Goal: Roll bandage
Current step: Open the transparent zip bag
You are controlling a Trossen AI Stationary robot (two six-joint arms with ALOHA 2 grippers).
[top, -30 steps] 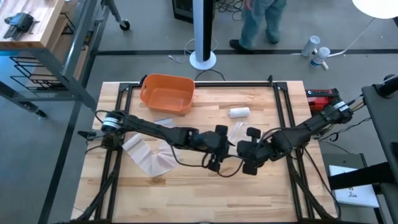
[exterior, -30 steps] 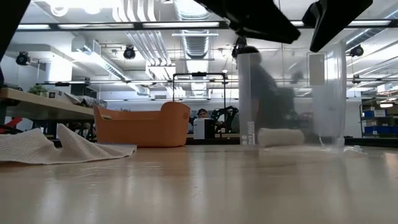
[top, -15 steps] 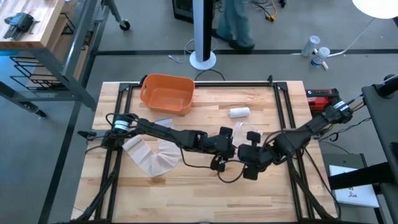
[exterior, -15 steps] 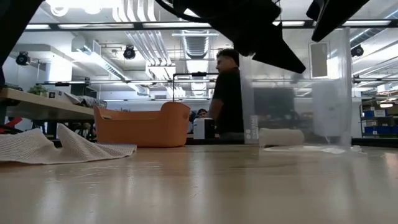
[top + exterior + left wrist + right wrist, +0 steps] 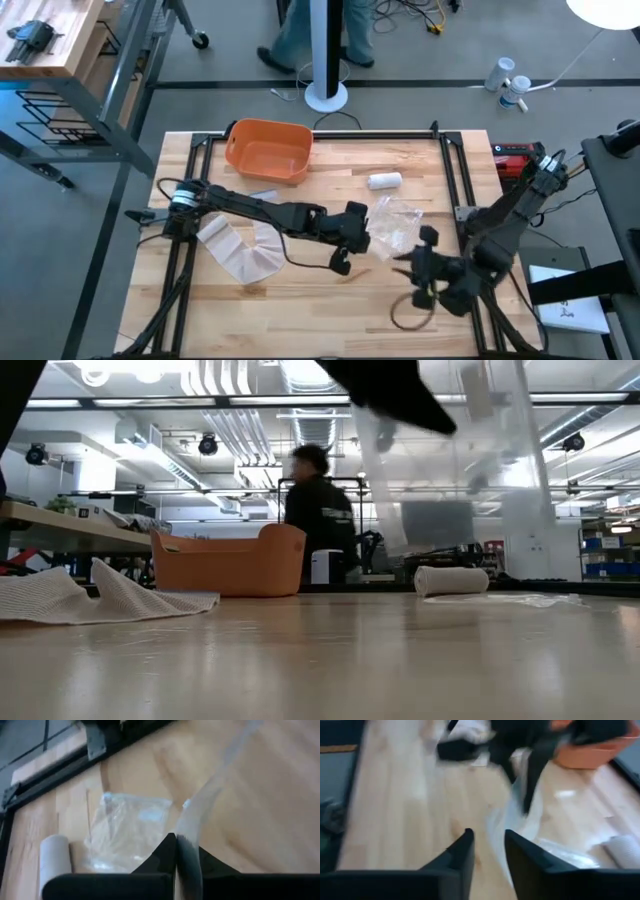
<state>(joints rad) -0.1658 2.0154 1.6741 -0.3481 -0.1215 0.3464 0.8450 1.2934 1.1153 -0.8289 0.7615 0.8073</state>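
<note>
**Left gripper holds clear wrapper above tabletop as rolled bandage lies near far edge**

The left gripper (image 5: 357,232) sits near the middle of the wooden tabletop (image 5: 300,310), its fingers pinched tight on a strip of clear plastic wrapper (image 5: 392,225). In the left wrist view the wrapper (image 5: 131,827) runs up from between the closed fingers, with a separate clear plastic bag lying on the boards beyond. The low view shows the film (image 5: 450,450) lifted well above the surface and hanging in a slanting sheet.

The rolled bandage (image 5: 384,181), a small white cylinder, lies on its side on the tabletop toward the far edge, apart from the wrapper and to the right of an orange bin (image 5: 268,151). It appears again in the low view (image 5: 452,579) resting on the wood, and at the edge of the left wrist view (image 5: 54,862).

The right gripper (image 5: 420,268) hangs over the right front part of the tabletop, close to the wrapper; its fingers (image 5: 462,857) stand narrowly apart and grasp nothing.

A loose, unrolled length of white bandage cloth (image 5: 240,250) lies spread on the left side, beneath the left arm. A person (image 5: 318,525) stands in the room behind.
</note>
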